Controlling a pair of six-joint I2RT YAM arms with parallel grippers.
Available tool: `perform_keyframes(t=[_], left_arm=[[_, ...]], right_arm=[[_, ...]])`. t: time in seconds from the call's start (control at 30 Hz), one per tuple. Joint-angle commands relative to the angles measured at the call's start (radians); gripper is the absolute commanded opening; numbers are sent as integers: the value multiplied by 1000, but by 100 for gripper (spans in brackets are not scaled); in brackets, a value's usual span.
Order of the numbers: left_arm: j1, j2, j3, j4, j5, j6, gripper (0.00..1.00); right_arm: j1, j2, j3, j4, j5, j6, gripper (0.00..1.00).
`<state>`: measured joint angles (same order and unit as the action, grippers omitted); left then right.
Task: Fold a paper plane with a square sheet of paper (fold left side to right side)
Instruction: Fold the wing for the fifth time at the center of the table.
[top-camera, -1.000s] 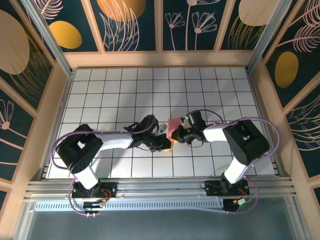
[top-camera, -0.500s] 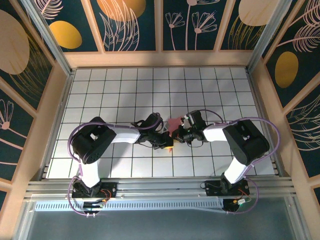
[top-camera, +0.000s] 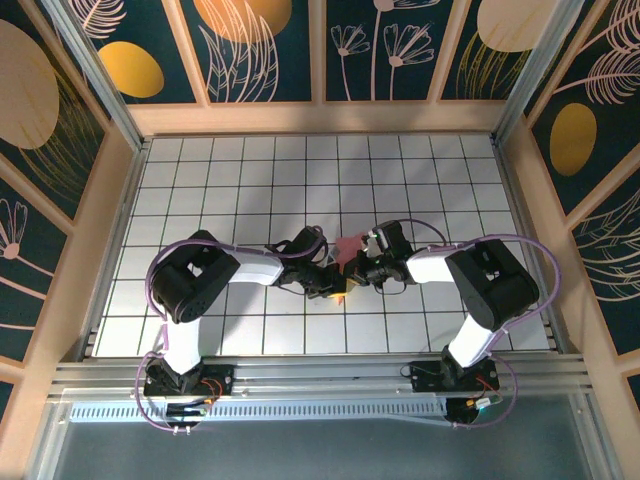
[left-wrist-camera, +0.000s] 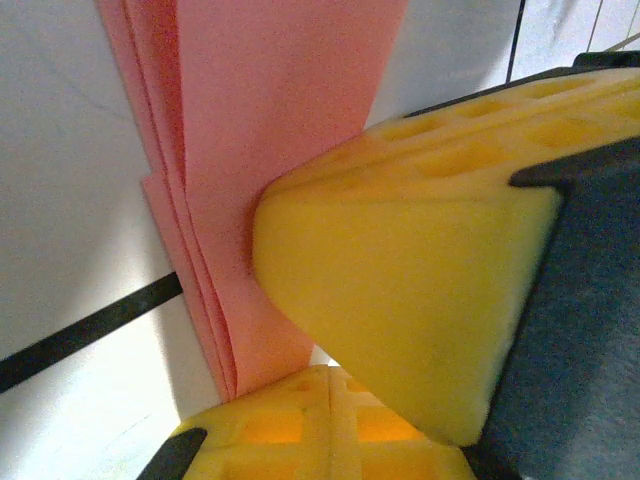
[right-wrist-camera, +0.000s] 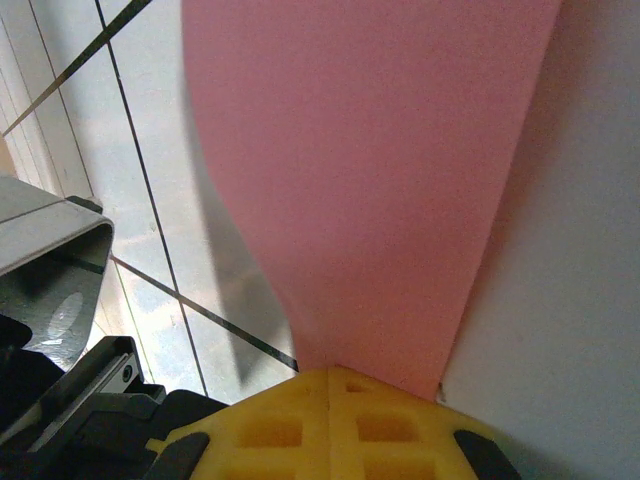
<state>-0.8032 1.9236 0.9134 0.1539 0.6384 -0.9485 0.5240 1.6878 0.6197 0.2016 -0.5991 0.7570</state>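
The left gripper (left-wrist-camera: 290, 365) has its yellow fingers (left-wrist-camera: 400, 280) pinched shut on an edge of the pink paper (left-wrist-camera: 270, 100), where several folded layers lie stacked one on another. The right gripper (right-wrist-camera: 340, 385) is likewise clamped on the paper, and a smooth pink face fans away from its yellow pads above the tiles. From above, both grippers meet tip to tip near the middle of the white tiled table (top-camera: 200, 180), with the small folded paper between them and a corner showing just beyond their tips.
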Motion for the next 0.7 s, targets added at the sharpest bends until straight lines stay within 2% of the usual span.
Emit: perform_keyframes(t=[0.0,0.4,0.67], left_arm=[[1,17,-7,-40,-36,29,0],[-76,-55,-85,-116,-64,27,0],[-96,-128,-160,-83,-66,-15,0]], right_arm=[[13,58,-29,-117,102,-14,0],[13,61,-25,-118,102,-12,0],[13,70,-11,-113,91,-14,0]])
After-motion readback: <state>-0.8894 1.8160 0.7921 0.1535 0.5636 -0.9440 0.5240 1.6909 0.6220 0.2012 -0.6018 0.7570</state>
